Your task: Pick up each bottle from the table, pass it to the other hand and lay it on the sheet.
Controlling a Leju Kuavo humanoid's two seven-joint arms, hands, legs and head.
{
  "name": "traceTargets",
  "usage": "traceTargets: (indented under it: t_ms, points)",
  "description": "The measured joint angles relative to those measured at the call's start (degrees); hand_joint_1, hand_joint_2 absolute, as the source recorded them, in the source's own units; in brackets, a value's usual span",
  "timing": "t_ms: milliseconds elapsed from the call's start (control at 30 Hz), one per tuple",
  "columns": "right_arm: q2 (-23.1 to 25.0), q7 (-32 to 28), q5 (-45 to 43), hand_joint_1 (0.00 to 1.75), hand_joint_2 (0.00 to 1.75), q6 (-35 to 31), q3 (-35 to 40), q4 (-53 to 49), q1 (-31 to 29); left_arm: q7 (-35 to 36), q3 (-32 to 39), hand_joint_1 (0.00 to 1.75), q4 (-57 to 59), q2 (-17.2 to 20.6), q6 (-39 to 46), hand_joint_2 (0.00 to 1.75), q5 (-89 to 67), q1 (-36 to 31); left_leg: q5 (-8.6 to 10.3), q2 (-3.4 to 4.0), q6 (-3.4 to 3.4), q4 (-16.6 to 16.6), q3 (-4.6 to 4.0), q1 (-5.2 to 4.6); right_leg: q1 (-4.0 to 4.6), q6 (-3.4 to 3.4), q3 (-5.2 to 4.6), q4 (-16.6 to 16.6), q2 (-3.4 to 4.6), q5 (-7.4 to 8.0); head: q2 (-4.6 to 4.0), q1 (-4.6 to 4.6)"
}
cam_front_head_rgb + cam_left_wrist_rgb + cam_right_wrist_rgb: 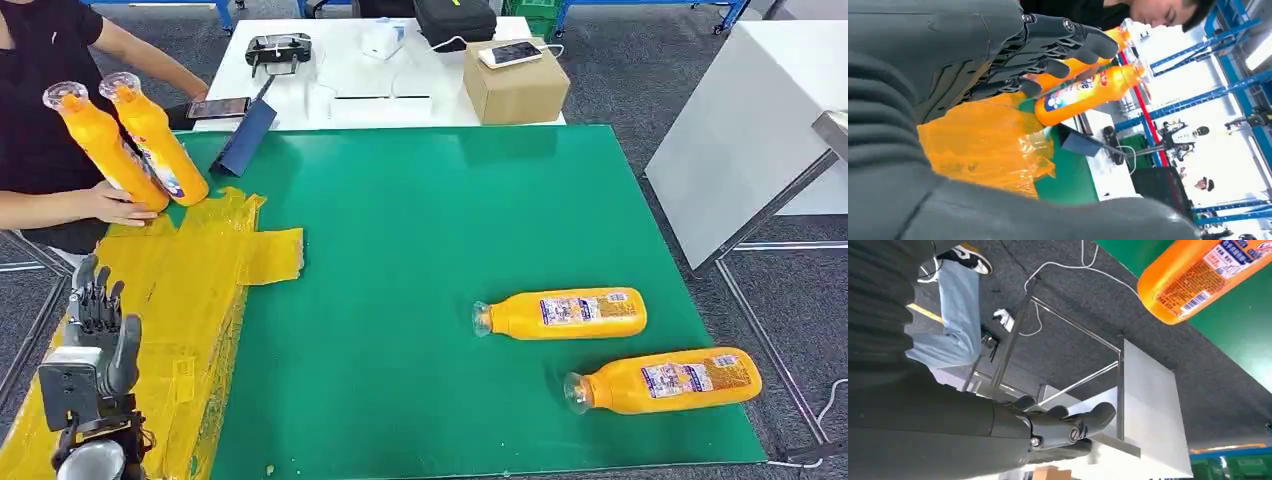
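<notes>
Two orange bottles lie on their sides on the green mat [420, 250]: one [565, 313] right of centre, the other [668, 381] nearer the front right corner, which is also the bottle [1198, 275] in the right wrist view. A person at the far left has a hand at the base of one of two more orange bottles [105, 145] [160, 140] standing upright at the far end of the yellow sheet [190, 290]. My left hand [95, 330] hovers over the sheet's near end, fingers [1048, 45] spread and empty. My right hand [1058, 427] hangs empty off the table's right side, fingers apart.
The person's arm [60, 205] rests at the sheet's far left edge. A dark blue board [245, 135] leans at the mat's far left. Behind stands a white table with a cardboard box [515, 85] and devices. A grey table [740, 150] stands right.
</notes>
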Motion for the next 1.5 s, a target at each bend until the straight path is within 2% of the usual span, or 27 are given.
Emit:
traceTargets:
  t_ms: [233, 467, 633, 833, 1133, 1300, 1500]
  points:
    - [-3.02, 2.52, 0.24, 0.0, 1.75, -6.89, 5.52, 6.15, -0.55, 0.04, -1.2, 0.0, 1.77, 0.35, -0.11, 1.75, 0.2, -1.83, 0.0, 0.0, 0.0, 0.0, 0.0, 0.01, 0.01, 0.0, 0.03, 0.0, 0.0, 0.0, 0.0, 0.02]
    - [-9.61, 16.36, -13.3, 0.0, 1.75, -16.02, 17.3, 10.95, 2.17, 0.5, -2.05, 0.0, 3.21, 0.52, -0.11, 1.75, 0.46, -2.98, 0.05, 0.01, 0.06, 0.01, 0.0, -0.02, -0.02, 0.01, 0.03, 0.0, 0.0, 0.01, 0.0, 0.0]
    - [-12.9, 18.27, -15.58, 0.0, 1.75, -17.38, 22.17, 12.72, 3.52, 0.57, -2.27, 0.0, 3.72, 0.63, -0.15, 1.75, 0.46, -3.38, 0.04, -0.01, 0.06, 0.02, -0.01, -0.02, -0.02, 0.01, 0.04, 0.0, -0.03, 0.0, 0.0, 0.0]
    - [-19.26, 25.47, -25.4, 0.0, 1.75, -21.66, 27.52, 13.99, 6.76, 0.57, -2.38, 0.0, 4.26, 0.81, -0.17, 1.75, 0.55, -3.96, 0.04, 0.0, 0.06, 0.02, -0.01, -0.02, -0.02, 0.01, 0.02, 0.0, -0.02, 0.0, 0.0, 0.0]
    - [-26.75, 29.57, -29.74, 0.0, 1.75, -25.29, 32.74, 15.41, 10.77, 0.57, -2.49, 0.0, 5.53, 0.98, -0.33, 1.75, 0.63, -5.11, 0.05, 0.0, 0.06, 0.02, -0.01, -0.05, -0.05, 0.02, 0.03, 0.0, 0.0, 0.01, 0.0, 0.0]
    - [-30.66, 31.56, -31.43, 0.0, 1.75, -29.64, 37.72, 17.99, 10.76, 0.57, -2.99, 0.0, 6.34, 1.24, -0.7, 1.75, 0.63, -5.94, 0.05, 0.0, 0.07, 0.03, 0.01, -0.05, -0.06, 0.02, 0.03, 0.0, -0.01, 0.02, 0.0, 0.0]
    - [-33.18, 32.28, -32.02, 0.0, 1.75, -30.97, 41.46, 20.04, 10.7, 0.59, -3.08, 0.0, 6.86, 1.38, -0.79, 1.75, 0.63, -6.36, 0.05, 0.01, 0.07, 0.03, -0.01, -0.05, -0.07, 0.03, 0.03, 0.0, 0.0, 0.02, 0.0, 0.0]
